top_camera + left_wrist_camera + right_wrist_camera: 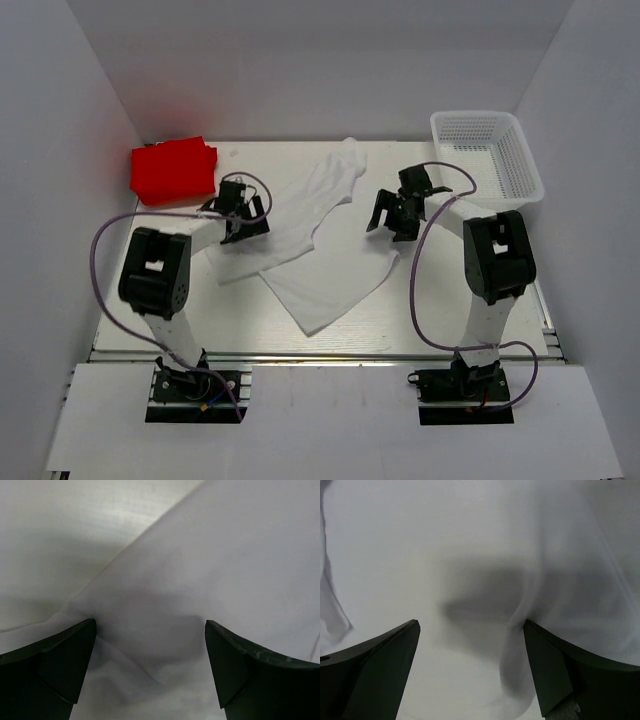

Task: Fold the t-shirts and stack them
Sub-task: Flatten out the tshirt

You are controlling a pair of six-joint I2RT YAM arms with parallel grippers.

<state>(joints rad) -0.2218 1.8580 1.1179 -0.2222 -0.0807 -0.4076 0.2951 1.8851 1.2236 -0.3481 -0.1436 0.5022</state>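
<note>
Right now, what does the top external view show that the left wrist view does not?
Only the top external view shows the folded red t-shirt at the far left, the white basket at the far right, and the right pincer, open. Only the left wrist view shows a soft crease in the cloth between the fingers of the left pincer. Both show the white t-shirt and the left pincer open over it.

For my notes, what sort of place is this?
Likely a robot lab booth: white walls enclose a table with two bolted arms, a white shirt, a red shirt and a basket.
</note>
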